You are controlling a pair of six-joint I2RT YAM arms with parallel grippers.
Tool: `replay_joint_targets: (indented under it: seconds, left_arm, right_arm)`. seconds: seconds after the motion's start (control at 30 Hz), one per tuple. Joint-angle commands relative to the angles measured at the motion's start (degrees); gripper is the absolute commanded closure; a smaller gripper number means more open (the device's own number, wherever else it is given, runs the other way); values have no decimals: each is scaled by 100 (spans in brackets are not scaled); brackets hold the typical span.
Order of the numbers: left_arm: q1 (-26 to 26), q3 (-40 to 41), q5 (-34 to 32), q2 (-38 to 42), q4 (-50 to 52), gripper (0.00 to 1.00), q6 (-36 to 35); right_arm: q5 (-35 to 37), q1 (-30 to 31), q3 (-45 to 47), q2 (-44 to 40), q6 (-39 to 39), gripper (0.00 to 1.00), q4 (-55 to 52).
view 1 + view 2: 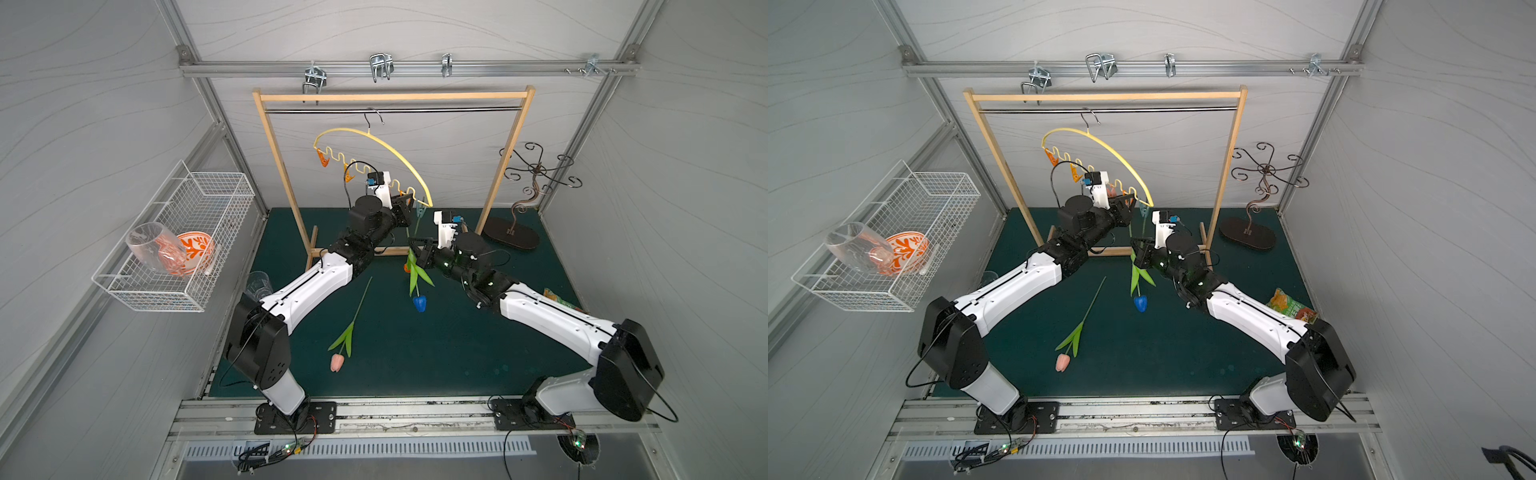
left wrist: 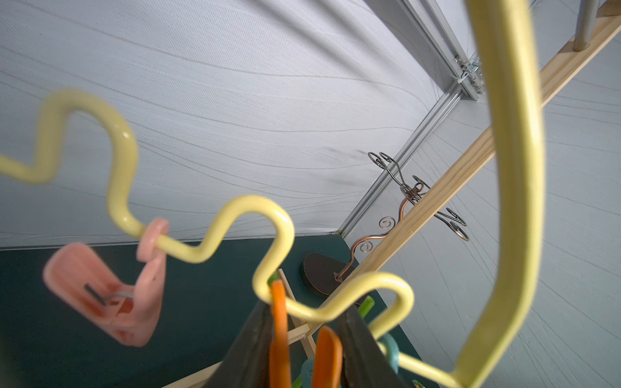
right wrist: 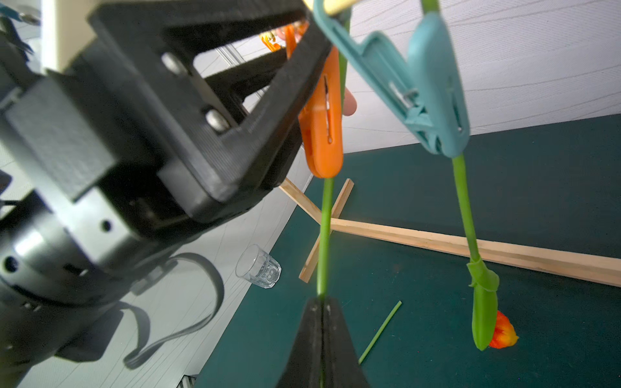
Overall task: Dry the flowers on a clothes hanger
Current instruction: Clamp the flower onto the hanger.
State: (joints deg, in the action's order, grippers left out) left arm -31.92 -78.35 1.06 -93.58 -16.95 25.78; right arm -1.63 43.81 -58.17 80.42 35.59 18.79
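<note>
flower: blue-headed artificial tulip hangs head-down, its thin green stem pinched between the fully closed jaws of the right gripper | above that grip: stem passes through orange plastic clothespin on pale yellow wavy clothes hanger | left gripper: fingers flank this pin, squeeze cannot be told | beside: orange tulip hangs from teal clothespin

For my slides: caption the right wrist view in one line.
Right gripper pinches a green stem below the orange clothespin; orange tulip hangs from the teal clothespin.

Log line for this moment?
left pincer on orange clothespin | right pincer shut on blue tulip stem | orange tulip in teal clothespin | pink tulip on mat
</note>
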Motion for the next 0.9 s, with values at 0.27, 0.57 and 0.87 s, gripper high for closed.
replay_joint_targets:
  seconds: [0.27, 0.57, 0.87]
  left_arm:
    - [-23, 8, 46, 182, -243, 60, -29]
    - [-25, 39, 5, 296, -236, 42, -47]
    - [-25, 398, -243, 597, -360, 40, 40]
  right_arm:
    - [-79, 40, -190, -23, 8, 100, 186]
    - [-35, 46, -177, -21, -61, 81, 126]
    - [137, 20, -212, -163, -246, 80, -140]
